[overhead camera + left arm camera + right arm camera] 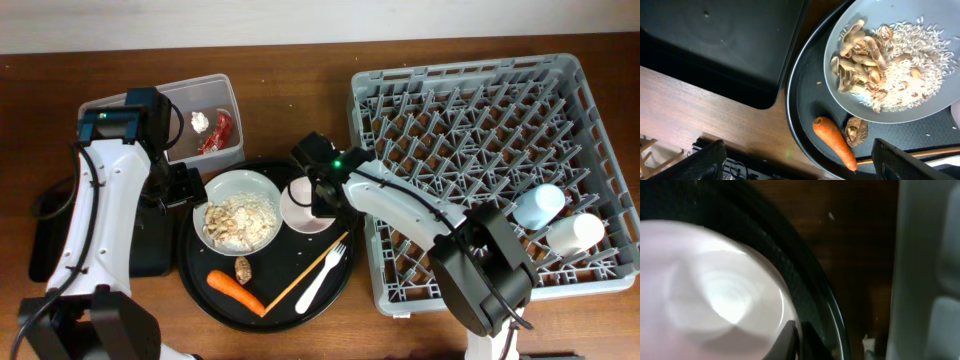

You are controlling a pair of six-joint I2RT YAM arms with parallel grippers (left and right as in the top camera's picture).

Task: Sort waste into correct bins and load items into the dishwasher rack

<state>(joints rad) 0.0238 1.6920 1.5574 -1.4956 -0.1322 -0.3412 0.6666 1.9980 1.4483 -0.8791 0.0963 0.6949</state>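
Observation:
My right gripper (318, 200) is shut on the rim of the pale pink bowl (300, 212), which sits on the round black tray (200, 285); the right wrist view shows its fingers (797, 340) pinching the bowl (710, 290). My left gripper (185, 185) is open and empty (800, 165), beside the plain bowl (240, 177) of white rice and peanut shells. The carrot (235, 290), brown lump (243, 268), chopstick (305, 268) and white fork (320, 280) lie on the round tray. The red wrapper (217, 133) and white wad (199, 121) lie in the clear tub (200, 95).
The grey rack (470, 110) at the right holds the light-blue cup (537, 205) and the white cup (577, 233). The shallow black tray (155, 245) lies left of the round tray, under my left arm. The left wrist view shows the carrot (835, 142) and lump (856, 131).

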